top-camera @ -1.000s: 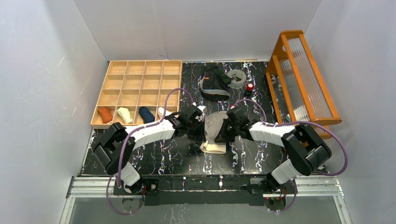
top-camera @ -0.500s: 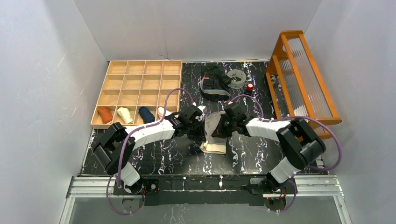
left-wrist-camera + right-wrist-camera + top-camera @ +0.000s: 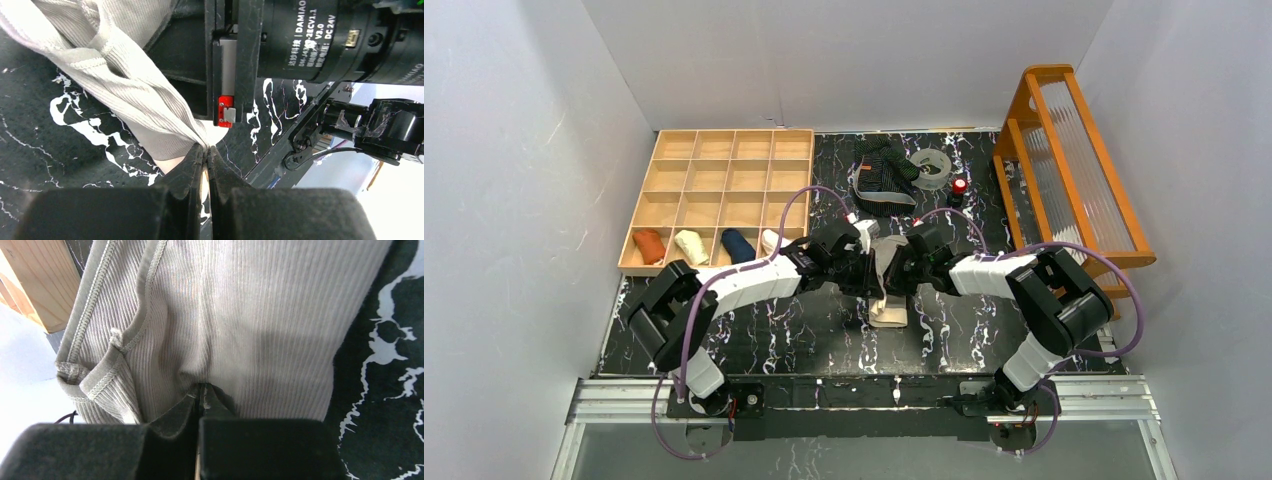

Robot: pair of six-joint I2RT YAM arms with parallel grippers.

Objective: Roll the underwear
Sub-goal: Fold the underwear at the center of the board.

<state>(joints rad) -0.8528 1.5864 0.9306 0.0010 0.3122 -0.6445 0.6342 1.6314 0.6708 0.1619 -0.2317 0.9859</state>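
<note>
Left claw (image 3: 206, 150) and right claw (image 3: 201, 390) both pinch beige-grey underwear (image 3: 250, 315) between them.

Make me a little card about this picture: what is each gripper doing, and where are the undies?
left gripper: shut on the plain beige ribbed-cloth underwear
right gripper: shut on the same beige underwear
beige underwear: bunched between both grippers, mid black marbled table
black striped underwear: far side of table, untouched
wooden grid tray: four rolled cloths in near row

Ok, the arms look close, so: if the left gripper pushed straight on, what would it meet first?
Past the beige underwear it pinches, the left gripper likely meets the right arm's wrist; depth is unclear.
</note>
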